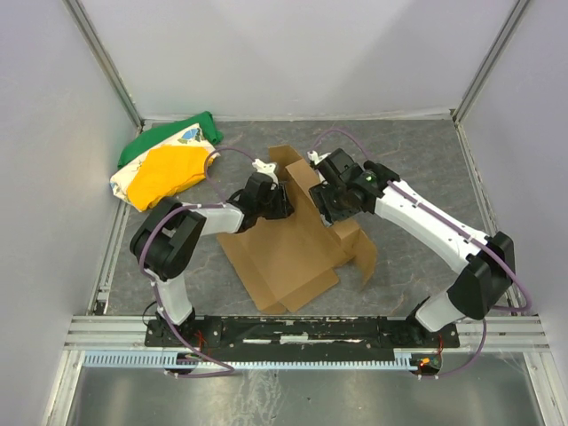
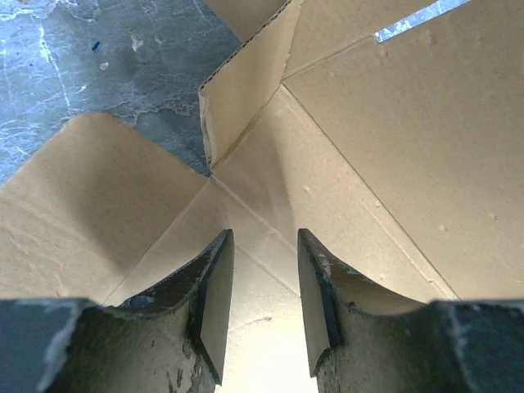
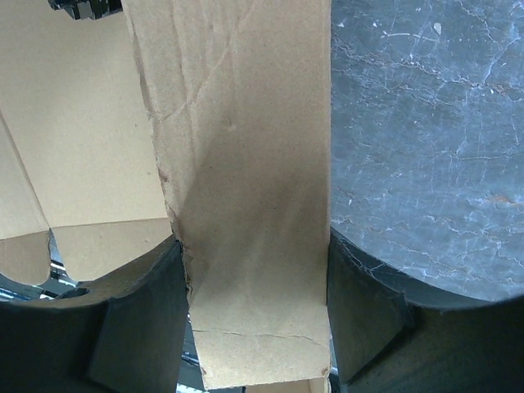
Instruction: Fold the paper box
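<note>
right tool (image 3: 252,270) clamped across paper box (image 1: 284,253) flap; left tool (image 2: 264,254) apart over box's inner corner

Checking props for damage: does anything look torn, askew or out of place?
The paper box flap held in the right claw has one ragged, frayed long edge and wrinkles, seen from the right wrist. A crumpled green, yellow and white cloth bundle lies in the far left corner, apart from the box.

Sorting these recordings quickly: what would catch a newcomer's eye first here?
The paper box, a cardboard sheet with raised flaps, lies mid-table. One flap fills the gap between the fingers of the right gripper, while the left gripper hangs open over a crease junction. A green, yellow and white cloth bundle lies far left.
</note>
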